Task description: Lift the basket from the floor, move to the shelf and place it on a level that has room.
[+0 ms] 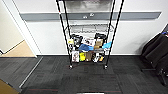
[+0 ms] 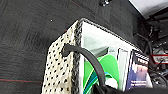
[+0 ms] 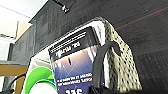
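Close beneath both wrist cameras, small rectangular basket [image 2: 62, 67] w/ beige-tan woven, dark-speckled sides & white lining hangs above dark charcoal carpet-tile floor [image 2: 27, 32], off the ground. Dark curved strap handle [image 2: 87, 58] arcs up from basket's side wall in left wrist view; matching dark handle [image 3: 101, 62] rises along the opposite wall in right wrist view. Left tool & right tool: both closed on basket's dark strap handles, holding it up. Inside basket: bright green rounded item [image 2: 110, 67], plus dark blue printed box [image 3: 72, 65] w/ white lettering, standing upright against the wall. Thin red line [image 2: 17, 80] crosses carpet beside basket.

Farther off, head view: tall narrow black metal wire rack [image 1: 88, 35] on small casters stands against white wall [image 1: 45, 37] w/ grey rail, centred ahead. Upper grey wire-grid tier [image 1: 91, 27] looks bare; two lower tiers packed w/ assorted boxes & packets [image 1: 87, 47]. Tan wooden floor [image 1: 21, 50] shows through doorway at left; dark chair [image 1: 156, 52] w/ black fabric at right.
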Motion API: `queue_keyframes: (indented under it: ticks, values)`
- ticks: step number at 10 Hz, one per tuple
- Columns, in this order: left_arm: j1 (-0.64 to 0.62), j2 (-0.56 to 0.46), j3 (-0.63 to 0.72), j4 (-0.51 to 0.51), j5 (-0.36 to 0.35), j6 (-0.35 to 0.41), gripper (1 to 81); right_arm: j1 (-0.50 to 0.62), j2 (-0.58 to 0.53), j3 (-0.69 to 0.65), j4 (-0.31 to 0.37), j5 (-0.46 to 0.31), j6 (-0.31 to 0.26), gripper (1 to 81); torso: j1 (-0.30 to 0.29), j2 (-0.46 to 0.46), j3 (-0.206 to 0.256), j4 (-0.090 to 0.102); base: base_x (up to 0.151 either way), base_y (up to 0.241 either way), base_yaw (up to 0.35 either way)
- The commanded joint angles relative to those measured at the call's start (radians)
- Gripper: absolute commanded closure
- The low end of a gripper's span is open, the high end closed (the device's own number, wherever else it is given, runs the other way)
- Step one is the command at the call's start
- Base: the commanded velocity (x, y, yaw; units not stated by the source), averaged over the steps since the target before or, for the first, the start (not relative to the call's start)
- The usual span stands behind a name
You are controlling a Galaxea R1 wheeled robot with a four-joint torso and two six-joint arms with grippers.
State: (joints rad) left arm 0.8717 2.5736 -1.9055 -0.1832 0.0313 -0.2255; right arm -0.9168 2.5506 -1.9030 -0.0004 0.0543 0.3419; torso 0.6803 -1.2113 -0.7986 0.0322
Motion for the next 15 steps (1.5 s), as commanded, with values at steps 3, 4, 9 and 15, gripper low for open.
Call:
queue_keyframes:
  ticks: [3, 4, 9, 15]
  values:
    - [-0.101, -0.033, 0.108, -0.022, 0.035, -0.008, 81.1, 0.1, -0.024, 0.108, -0.009, 0.032, 0.014, 81.1, -0.108, 0.165, 0.061, 0.0, 0.0, 0.0, 0.0]
    - [-0.098, -0.045, 0.128, -0.021, 0.033, -0.008, 81.1, 0.097, -0.031, 0.124, -0.01, 0.032, 0.012, 81.1, -0.132, 0.202, 0.088, 0.0, 0.0, 0.0, 0.0]
    - [-0.095, -0.125, 0.262, -0.018, 0.019, -0.008, 81.1, 0.075, -0.109, 0.246, -0.013, 0.095, 0.009, 81.1, -0.235, 0.359, 0.105, 0.0, 0.0, 0.0, 0.0]
    - [-0.104, -0.148, 0.322, -0.019, 0.013, -0.008, 81.1, 0.08, -0.133, 0.294, -0.012, 0.107, 0.012, 81.1, -0.351, 0.539, 0.246, 0.0, 0.0, 0.0, 0.0]
